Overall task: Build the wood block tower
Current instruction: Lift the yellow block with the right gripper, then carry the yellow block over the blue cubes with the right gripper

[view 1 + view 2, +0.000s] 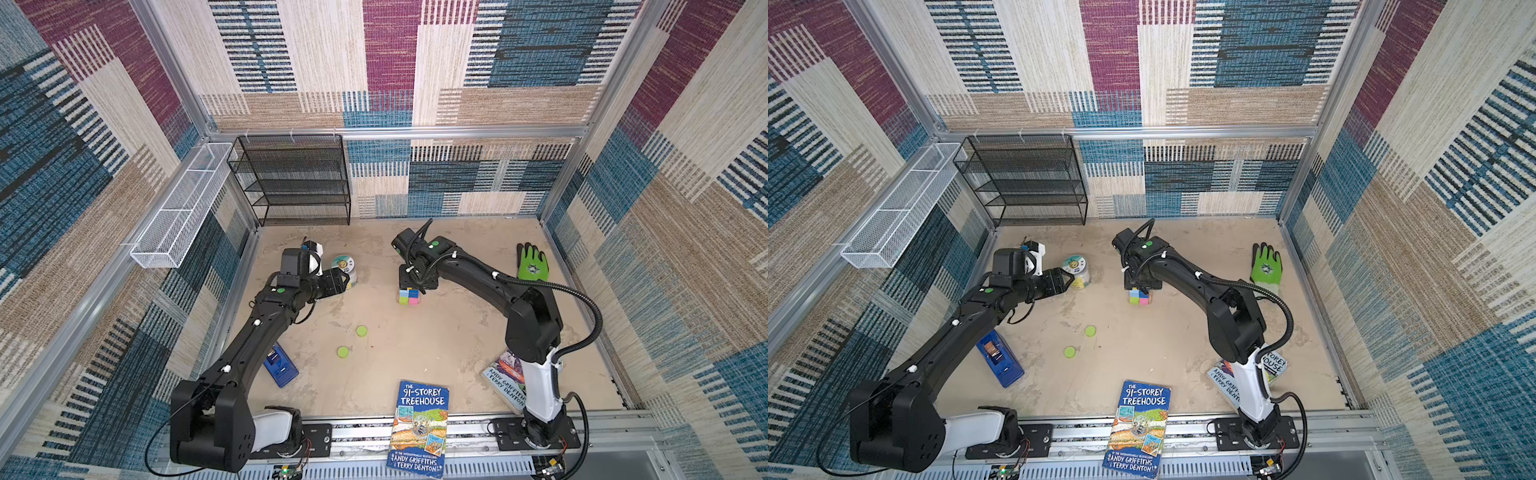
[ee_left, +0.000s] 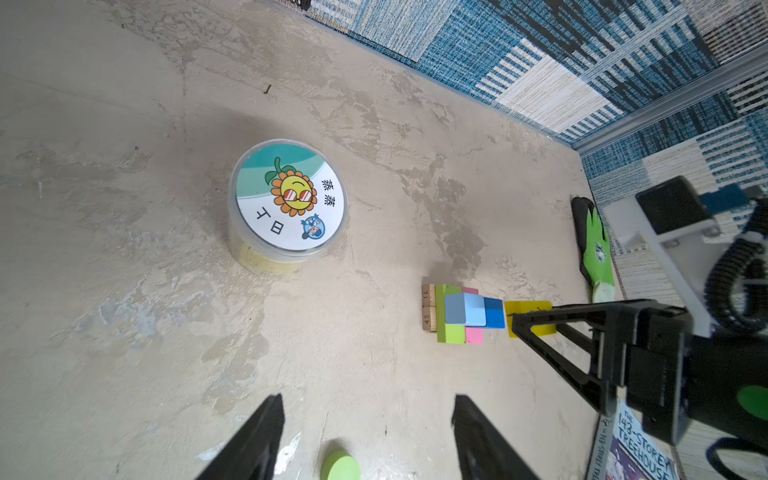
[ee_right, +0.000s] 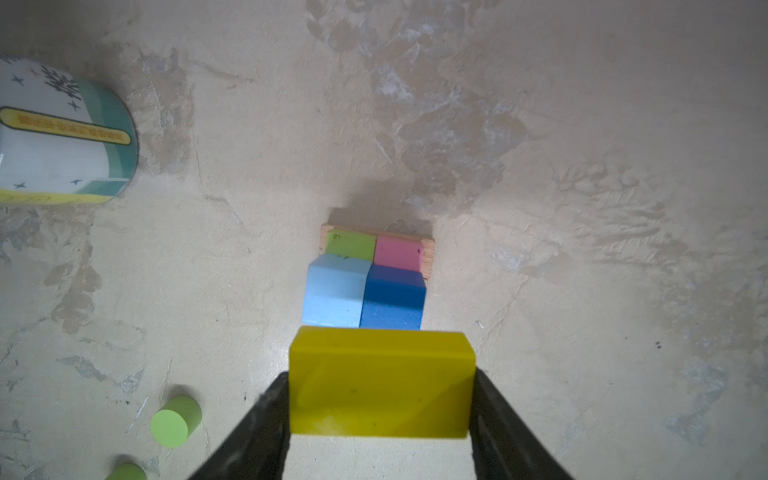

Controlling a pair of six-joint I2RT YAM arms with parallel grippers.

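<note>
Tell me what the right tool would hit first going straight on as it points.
Probably the light-blue cube and dark-blue cube atop the tower; the yellow block it grips would touch them before the right tool itself.

A yellow block (image 3: 382, 382), light-blue cube (image 3: 334, 291), dark-blue cube (image 3: 392, 297), lime oblong (image 3: 351, 244), pink oblong (image 3: 399, 252) and lime cylinder (image 3: 174, 420) stand out against a mottled beige desk (image 3: 582, 124) and striped patchwork walls (image 1: 415, 62).

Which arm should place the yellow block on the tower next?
Right. The right gripper is shut on the yellow block, which it holds just over the blue cubes of the tower. The left gripper is open and empty, off beside the tin, apart from the tower.
</note>
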